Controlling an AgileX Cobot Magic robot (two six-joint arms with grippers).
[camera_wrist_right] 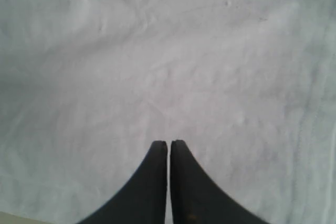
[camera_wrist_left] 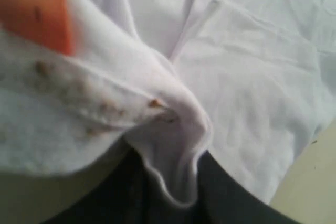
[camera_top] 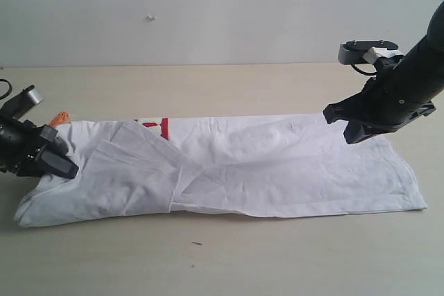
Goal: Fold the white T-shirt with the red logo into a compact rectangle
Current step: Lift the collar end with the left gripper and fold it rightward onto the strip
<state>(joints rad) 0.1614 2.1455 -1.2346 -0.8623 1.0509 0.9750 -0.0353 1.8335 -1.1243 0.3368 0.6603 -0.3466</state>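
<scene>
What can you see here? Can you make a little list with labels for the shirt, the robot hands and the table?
Shirt: white T-shirt, folded into a long strip, lying flat
Logo: red logo, only a small bit peeks out
Neck tag: orange, at the left end
Left gripper: shut, pinching the shirt's collar end
Right gripper: shut on nothing, at the shirt's right end
Table: beige, under the shirt

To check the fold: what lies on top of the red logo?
A folded layer of the white T-shirt lies over the red logo. Only a small red piece shows near the far edge; the rest is covered.
</scene>
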